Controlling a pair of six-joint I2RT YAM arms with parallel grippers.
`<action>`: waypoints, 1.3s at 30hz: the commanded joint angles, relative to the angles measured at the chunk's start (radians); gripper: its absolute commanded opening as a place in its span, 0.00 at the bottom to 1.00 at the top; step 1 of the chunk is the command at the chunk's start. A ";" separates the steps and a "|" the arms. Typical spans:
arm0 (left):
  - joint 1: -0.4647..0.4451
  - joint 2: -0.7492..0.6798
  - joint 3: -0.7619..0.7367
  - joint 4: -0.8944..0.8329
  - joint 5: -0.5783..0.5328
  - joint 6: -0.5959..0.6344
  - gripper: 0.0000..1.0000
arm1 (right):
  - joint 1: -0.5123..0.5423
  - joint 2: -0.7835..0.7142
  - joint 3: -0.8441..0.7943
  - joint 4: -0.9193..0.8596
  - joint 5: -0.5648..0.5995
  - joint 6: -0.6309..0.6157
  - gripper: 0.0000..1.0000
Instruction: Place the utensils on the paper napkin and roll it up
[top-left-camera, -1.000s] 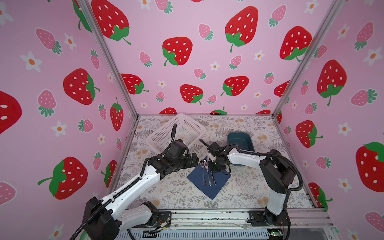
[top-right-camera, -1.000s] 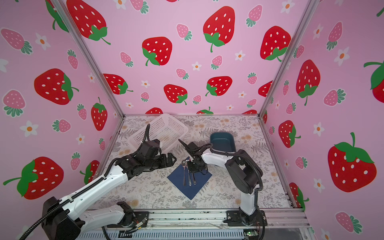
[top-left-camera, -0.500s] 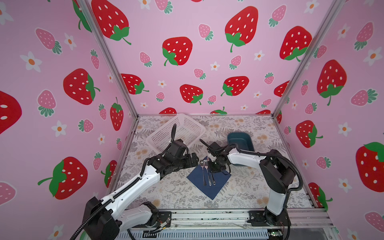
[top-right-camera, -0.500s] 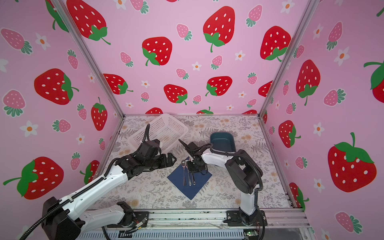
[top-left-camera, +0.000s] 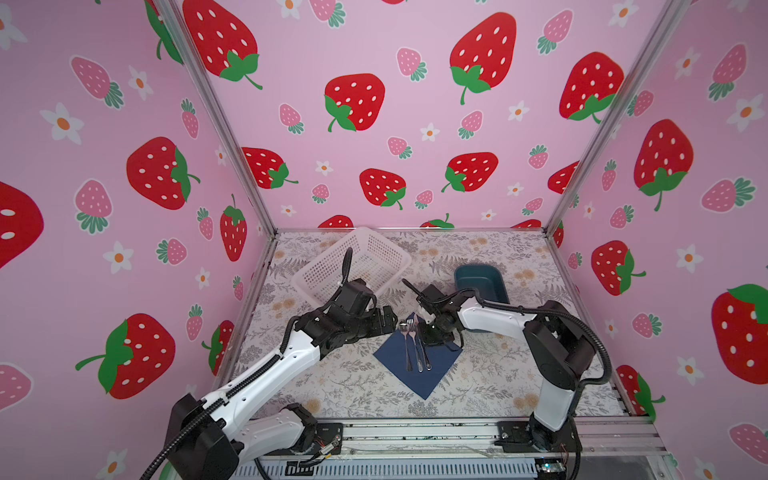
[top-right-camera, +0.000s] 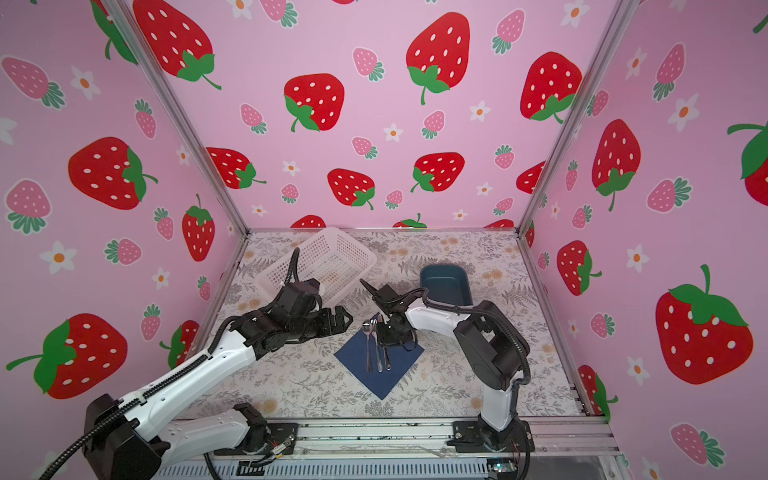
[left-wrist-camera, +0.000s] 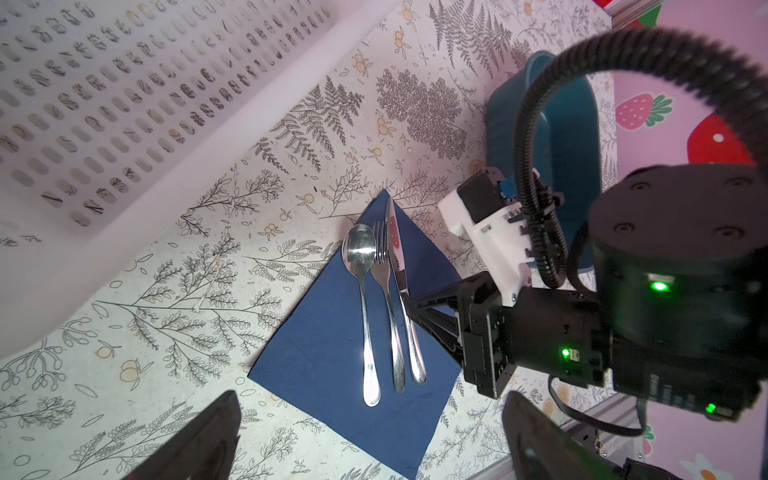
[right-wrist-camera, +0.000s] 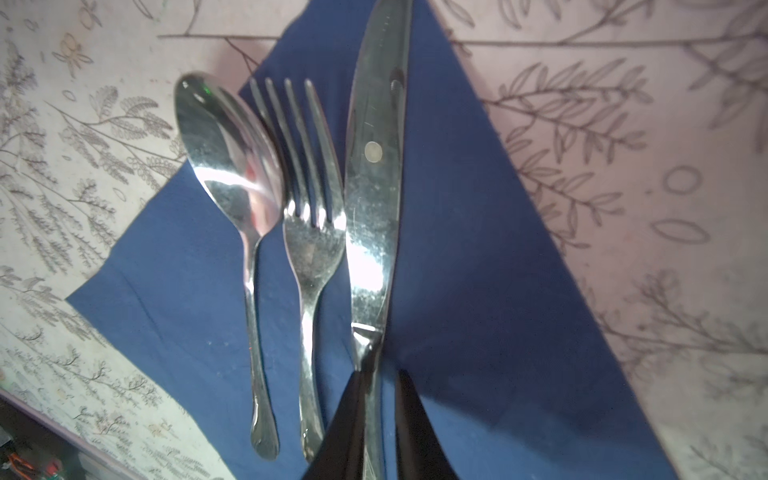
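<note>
Between the right gripper's (right-wrist-camera: 380, 399) jaws the knife (right-wrist-camera: 374, 166) handle was clamped, fork (right-wrist-camera: 311, 241) and spoon (right-wrist-camera: 228, 166) laid just beside. All 3 utensils (left-wrist-camera: 388, 299) were seen on the flat paper napkin (right-wrist-camera: 478, 249). The left gripper (left-wrist-camera: 372, 397) was spread wide, empty. Placement was judged done; release and rolling were not yet done.

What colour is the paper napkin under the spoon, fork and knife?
Plain dark navy blue; the paper napkin shows best in the left wrist view.

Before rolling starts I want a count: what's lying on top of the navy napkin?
Spoon, fork and knife lie side by side on the napkin. Fingers of the right gripper cover part of the knife handle.
</note>
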 joint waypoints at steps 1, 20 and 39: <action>0.005 -0.026 -0.021 -0.016 0.006 -0.021 0.99 | -0.005 -0.058 -0.033 0.018 -0.017 0.048 0.18; -0.008 0.222 0.024 0.096 0.310 -0.005 0.62 | -0.012 -0.364 -0.304 0.246 0.085 0.204 0.22; -0.020 0.590 0.221 0.036 0.280 0.010 0.28 | -0.069 -0.220 -0.318 0.427 -0.085 0.168 0.23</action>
